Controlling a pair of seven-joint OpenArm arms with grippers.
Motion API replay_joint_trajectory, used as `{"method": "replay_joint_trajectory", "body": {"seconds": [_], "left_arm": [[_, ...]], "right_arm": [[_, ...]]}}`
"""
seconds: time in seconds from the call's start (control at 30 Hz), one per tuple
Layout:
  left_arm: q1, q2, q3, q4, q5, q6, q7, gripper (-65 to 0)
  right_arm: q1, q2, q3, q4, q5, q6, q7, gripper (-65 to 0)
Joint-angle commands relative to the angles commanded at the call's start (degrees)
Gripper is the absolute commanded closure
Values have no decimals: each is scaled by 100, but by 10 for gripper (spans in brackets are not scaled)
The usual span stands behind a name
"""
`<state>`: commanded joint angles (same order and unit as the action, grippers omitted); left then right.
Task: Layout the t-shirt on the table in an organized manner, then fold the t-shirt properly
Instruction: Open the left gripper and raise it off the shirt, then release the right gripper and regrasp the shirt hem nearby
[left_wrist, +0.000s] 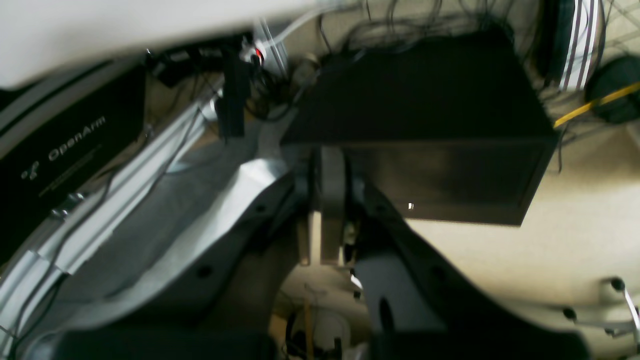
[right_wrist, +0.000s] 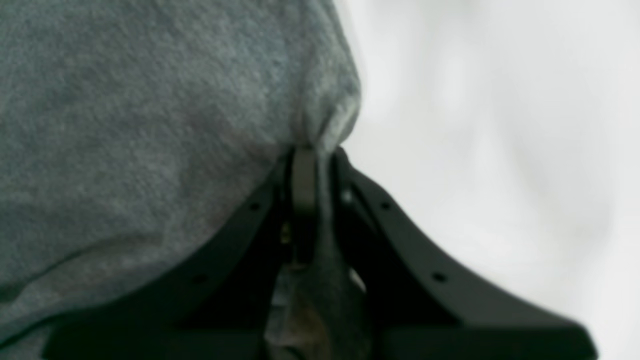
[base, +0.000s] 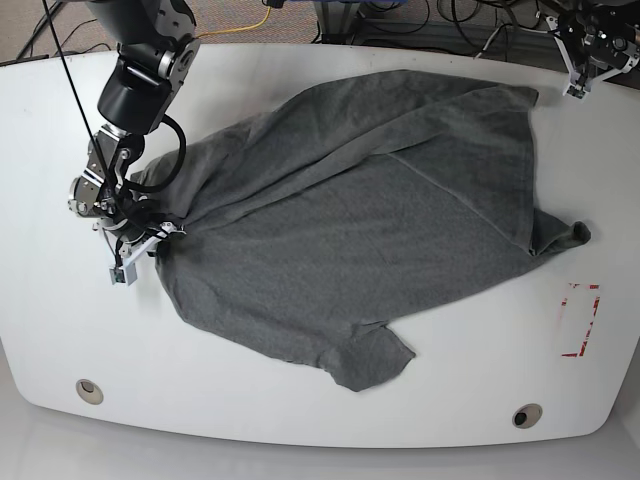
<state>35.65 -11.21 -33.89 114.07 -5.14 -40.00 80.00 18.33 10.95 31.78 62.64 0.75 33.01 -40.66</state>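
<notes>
Grey t-shirt (base: 370, 210) lies spread across the middle of the white desk (base: 300, 420). Right tool (base: 150, 238), at left, pinches its edge. Left tool (left_wrist: 330, 170), upper right, is pressed together, empty.

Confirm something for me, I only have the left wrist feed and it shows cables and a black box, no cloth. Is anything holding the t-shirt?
Observer: Yes. The right gripper is shut on an edge of the t-shirt, seen in the right wrist view.
Operator: Where on the table is that?
Observer: In the base view the right gripper sits at that view's left side of the table, at the shirt's left edge.
Operator: And the left gripper?
Observer: The left gripper is off at the table's far corner on the base view's right, clear of the cloth, jaws closed on nothing.
Operator: Shirt flat yet?
Observer: Spread out but skewed and wrinkled, not folded.
</notes>
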Motion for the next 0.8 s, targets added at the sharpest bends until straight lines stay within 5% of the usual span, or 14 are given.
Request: {"method": "replay_joint_trajectory", "body": {"seconds": [0.23,0.47,0.6,0.7,0.8], "left_arm": [[264,26,18,0,0,0,0,-11],[-290,18,26,9,0,0,0,-28],[-985,0,26,9,0,0,0,-218],[-1433,0,26,9,9,0,0,-360],[-1969,9,35,-18,18,0,0,-421]], "right_arm": [[-229,-18,-44,378,-9,0,-53,-49],[-273,-220,-44,870,-9,0,-264,-411],[-281,-246,-193,1240,-9,0,-440,-547],[-281,-237,-352,1547,35,0,-624,-555],[-281,-246,-413,1952,44,18,-730,-555]]}}
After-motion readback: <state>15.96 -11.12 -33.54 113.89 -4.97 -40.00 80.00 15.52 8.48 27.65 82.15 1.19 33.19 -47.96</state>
